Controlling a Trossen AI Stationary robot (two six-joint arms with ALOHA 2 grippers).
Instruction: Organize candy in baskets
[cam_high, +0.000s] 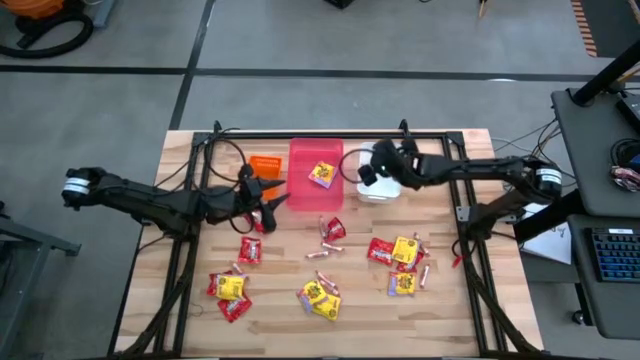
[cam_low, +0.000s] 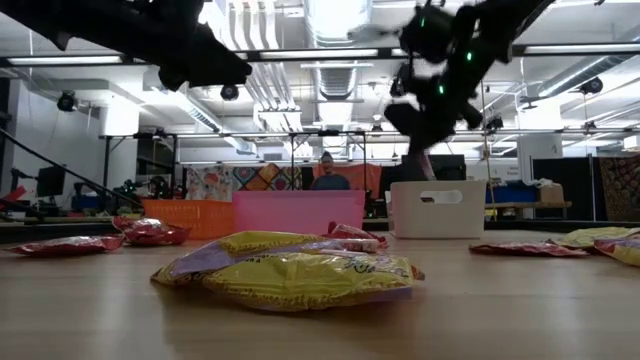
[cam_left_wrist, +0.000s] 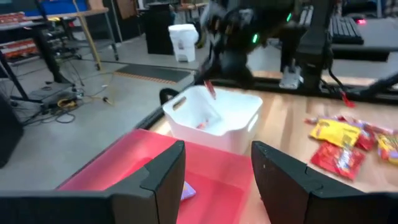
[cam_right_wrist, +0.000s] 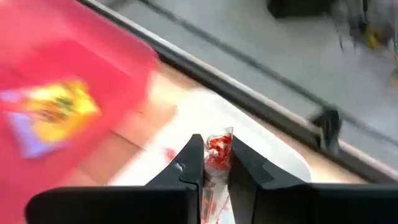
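My right gripper (cam_high: 368, 168) hangs above the white basket (cam_high: 385, 188) at the table's far side and is shut on a thin red-and-white stick candy (cam_right_wrist: 217, 149). The low view shows it over the white basket (cam_low: 437, 208). My left gripper (cam_high: 272, 196) is open and holds nothing; it hovers at the near left corner of the pink basket (cam_high: 300, 195), whose wall lies under its fingers (cam_left_wrist: 161, 177). A yellow packet (cam_high: 322, 174) lies in the pink basket. The orange basket (cam_high: 265, 165) stands left of it. Red and yellow packets (cam_high: 398, 252) lie scattered on the near table. My right gripper pinches the stick candy between its two fingers, which lie along its length. The stick's twisted red end (cam_right_wrist: 219, 142) pokes out past the fingertips. It is lifted clear above the white basket (cam_right_wrist: 273, 149); its other end is hidden between the fingers.
Candy lies in loose groups near the table's front: red and yellow packets at the left (cam_high: 230, 288), middle (cam_high: 320, 296) and right, with sticks (cam_high: 322, 254) between. A dark frame rail (cam_high: 330, 135) runs behind the baskets. A yellow packet (cam_low: 300, 278) lies close to the low camera.
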